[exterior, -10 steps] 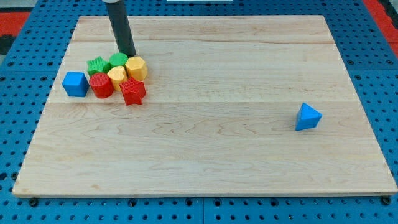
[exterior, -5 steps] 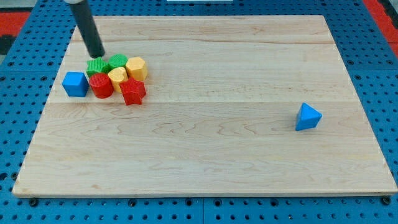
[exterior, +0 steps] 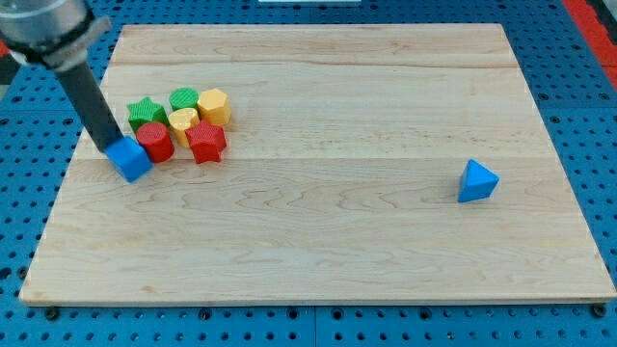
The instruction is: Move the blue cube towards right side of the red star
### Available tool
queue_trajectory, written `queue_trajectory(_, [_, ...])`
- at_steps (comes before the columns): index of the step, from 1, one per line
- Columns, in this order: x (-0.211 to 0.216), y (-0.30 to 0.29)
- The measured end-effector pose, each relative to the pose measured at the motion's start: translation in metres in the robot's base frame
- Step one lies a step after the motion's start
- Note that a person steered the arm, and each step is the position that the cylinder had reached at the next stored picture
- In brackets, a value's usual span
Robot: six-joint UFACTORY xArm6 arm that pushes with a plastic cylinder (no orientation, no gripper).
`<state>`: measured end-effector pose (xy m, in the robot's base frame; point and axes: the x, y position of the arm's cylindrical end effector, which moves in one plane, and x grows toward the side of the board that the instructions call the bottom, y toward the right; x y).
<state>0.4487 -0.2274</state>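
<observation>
Blue cube (exterior: 131, 159) sits near the board's (exterior: 318, 241) left edge, touching the red cylinder (exterior: 155, 142) on its right. My tip (exterior: 110, 149) presses against the cube's upper-left side; the rod has no jaws and holds nothing. Red star (exterior: 205, 142) lies just right of the cylinder, under the yellow and green blocks. A blue triangle (exterior: 476, 181) rests far right.

Pale smooth wooden board (exterior: 318, 222), matt ridged plastic red star (exterior: 205, 142), blue perforated metal base (exterior: 29, 193)
</observation>
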Motion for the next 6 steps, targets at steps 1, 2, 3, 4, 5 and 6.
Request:
queue_trajectory(1, [0.033,0.001])
queue_trajectory(2, [0.057,0.022])
queue_trajectory(3, [0.055,0.072])
queue_trajectory(4, [0.056,0.085])
queue_trajectory(5, [0.059,0.012])
queue_trajectory(6, [0.043,0.029])
